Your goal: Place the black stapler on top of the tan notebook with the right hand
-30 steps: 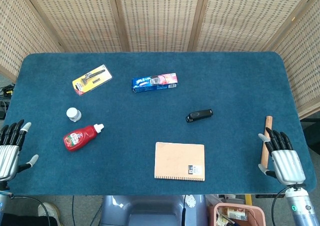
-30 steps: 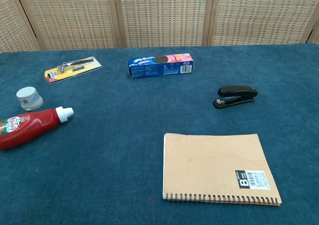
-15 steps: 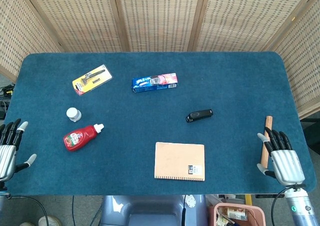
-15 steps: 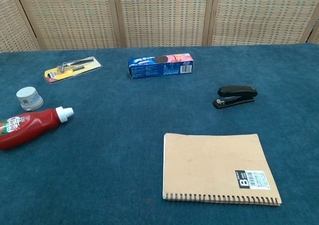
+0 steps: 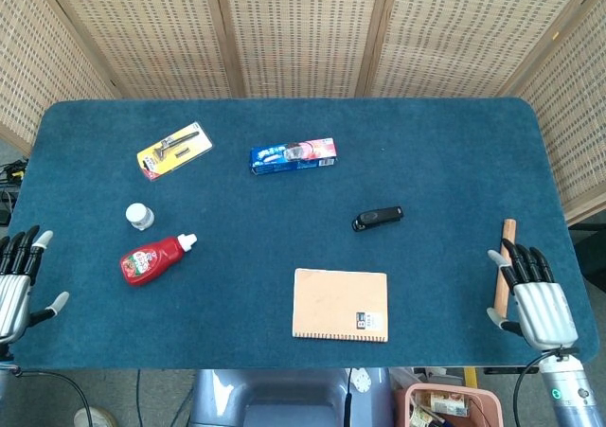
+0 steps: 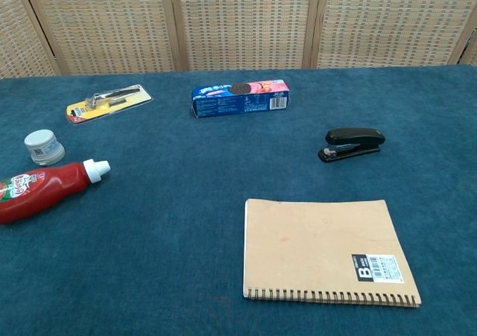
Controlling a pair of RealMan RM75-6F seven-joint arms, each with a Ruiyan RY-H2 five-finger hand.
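Observation:
The black stapler (image 5: 378,218) (image 6: 352,144) lies on the blue table right of centre. The tan spiral notebook (image 5: 340,304) (image 6: 324,251) lies flat nearer the front edge, below and a little left of the stapler, apart from it. My right hand (image 5: 537,300) hovers at the table's front right corner, far right of both, fingers spread and holding nothing. My left hand (image 5: 16,283) sits at the front left edge, also empty with fingers apart. The chest view shows neither hand.
A wooden stick (image 5: 504,263) lies just left of my right hand. A ketchup bottle (image 5: 151,259), a small white jar (image 5: 139,216), a yellow blister pack (image 5: 173,150) and a blue cookie box (image 5: 293,154) occupy the left and back.
My left hand has stayed almost still at the left edge. My right hand has barely shifted. Nothing on the table has moved.

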